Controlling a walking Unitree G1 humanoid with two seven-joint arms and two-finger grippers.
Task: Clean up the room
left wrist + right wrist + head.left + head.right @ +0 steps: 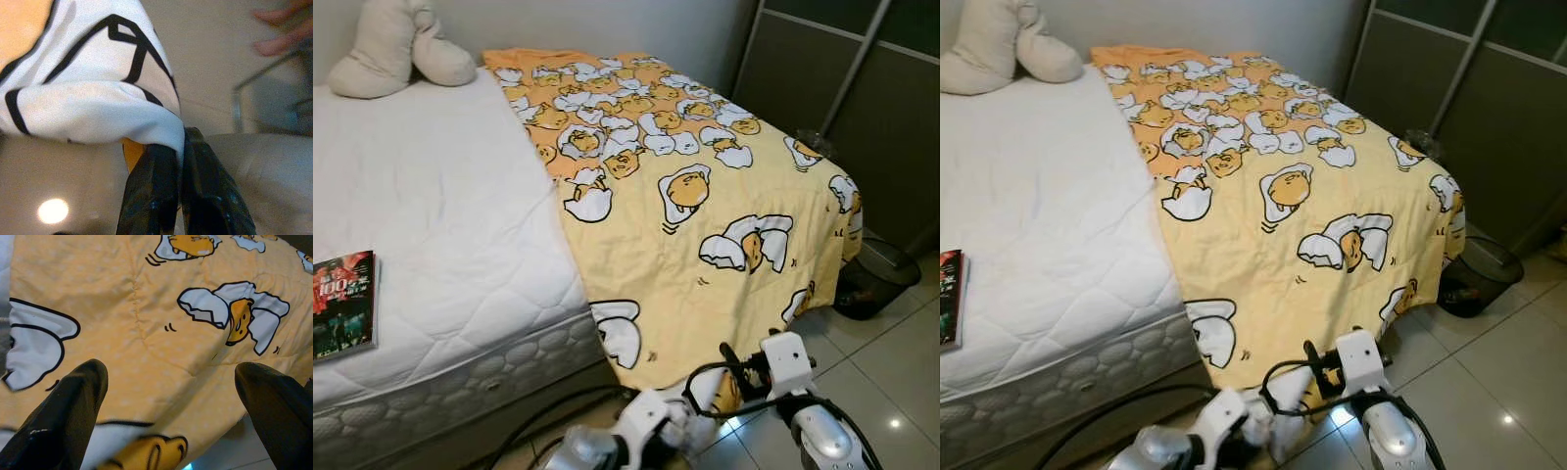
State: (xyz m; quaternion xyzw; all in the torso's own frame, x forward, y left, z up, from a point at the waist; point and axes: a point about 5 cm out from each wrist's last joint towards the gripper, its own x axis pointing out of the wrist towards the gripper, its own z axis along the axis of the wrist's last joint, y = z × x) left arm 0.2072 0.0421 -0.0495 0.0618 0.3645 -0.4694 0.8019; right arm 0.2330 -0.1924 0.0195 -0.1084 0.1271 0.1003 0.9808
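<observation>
My left gripper point(178, 147) pinches the soft, light blanket point(705, 196) at its hanging hem off the mattress point(440, 215) edge; right gripper point(171, 387) gapes.

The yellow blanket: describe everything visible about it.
The yellow blanket is soft quilted fabric printed with cartoon eggs, white shells outlined in black. It covers the bed's right part, leaving the white mattress bare beside it, and drapes over the foot end towards the tiled floor. The left gripper is shut on its hanging lower edge; the right gripper is open, close before that drape. A black bin stands near its far corner.
</observation>
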